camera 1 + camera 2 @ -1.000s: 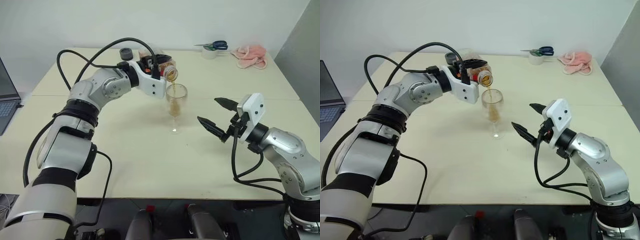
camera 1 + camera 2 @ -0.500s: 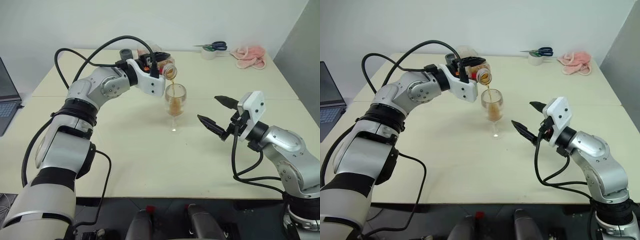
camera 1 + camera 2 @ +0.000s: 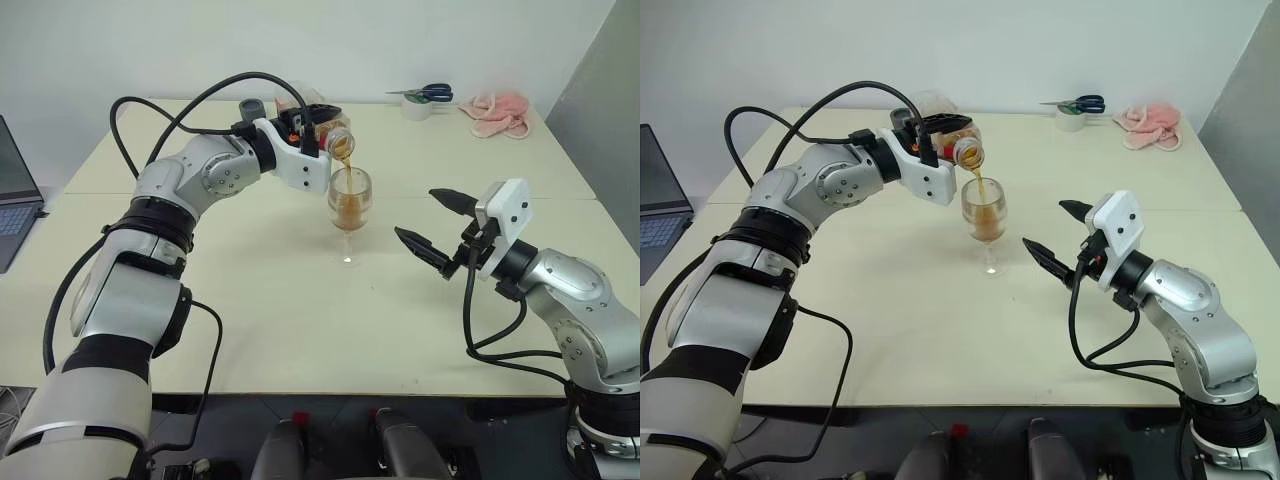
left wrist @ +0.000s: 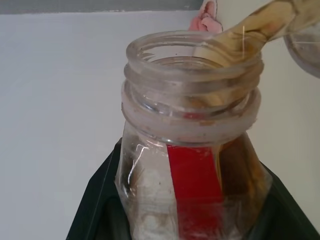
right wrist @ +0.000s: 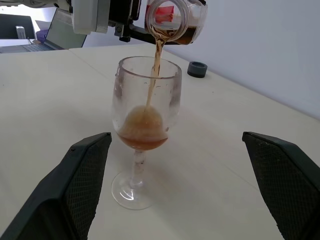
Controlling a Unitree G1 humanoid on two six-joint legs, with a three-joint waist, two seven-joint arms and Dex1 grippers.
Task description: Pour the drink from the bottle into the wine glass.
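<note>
drink: thin amber stream running from bottle mouth into glass bowl; foamy pool in the lower part of the bowl, some liquid left in the bottle
bottle: clear plastic, red-and-white label, uncapped, tipped to about level, mouth just above glass rim, not touching it
wine glass: upright on its foot on the surface, mid-table, between the two arms
left hand: clamped on the bottle body, black fingers on both sides, held over and behind the glass
right hand: fingers spread wide, holding nothing, hovering just to the right of the glass, pointed at it, no contact
surface: pale cream tabletop, seam running across it
cap: dark round cap lying on the surface behind the glass, near the far edge
far right corner: scissors with blue handles on a white tape roll, pink cloth beside it
left edge: laptop, partly in view
</note>
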